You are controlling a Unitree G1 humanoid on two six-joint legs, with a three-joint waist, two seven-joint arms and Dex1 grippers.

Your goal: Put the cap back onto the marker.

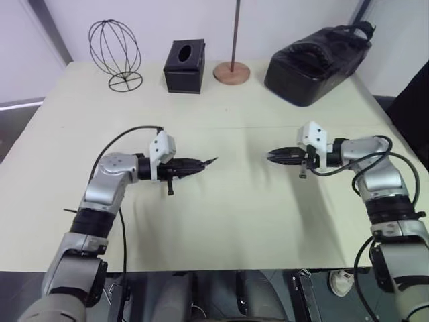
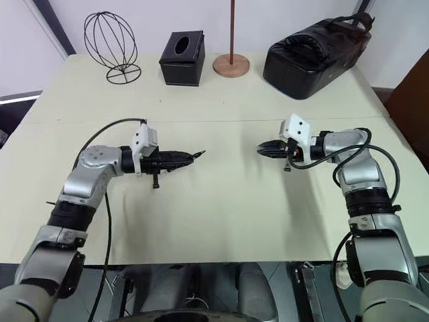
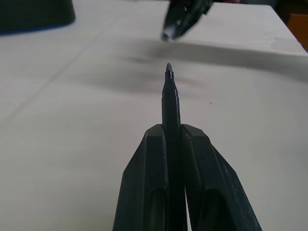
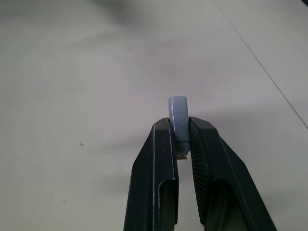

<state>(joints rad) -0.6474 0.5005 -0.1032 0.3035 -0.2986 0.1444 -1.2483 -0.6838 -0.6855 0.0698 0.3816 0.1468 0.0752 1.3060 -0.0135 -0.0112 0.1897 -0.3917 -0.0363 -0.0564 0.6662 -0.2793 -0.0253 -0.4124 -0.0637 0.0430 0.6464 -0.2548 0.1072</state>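
Observation:
My left gripper is shut on the marker, a thin black stick whose bare pointed tip sticks out past the fingers towards the right. My right gripper is shut on the cap, a short pale grey tube that pokes out between the fingertips. Both grippers hover above the table, pointing at each other at about the same height. A gap of about a hand's width lies between the marker tip and the cap. The left wrist view shows the right gripper beyond the tip, slightly off its line.
Along the far edge of the pale table stand a wire globe frame, a black tissue box, a wooden pole on a round base and a black bag.

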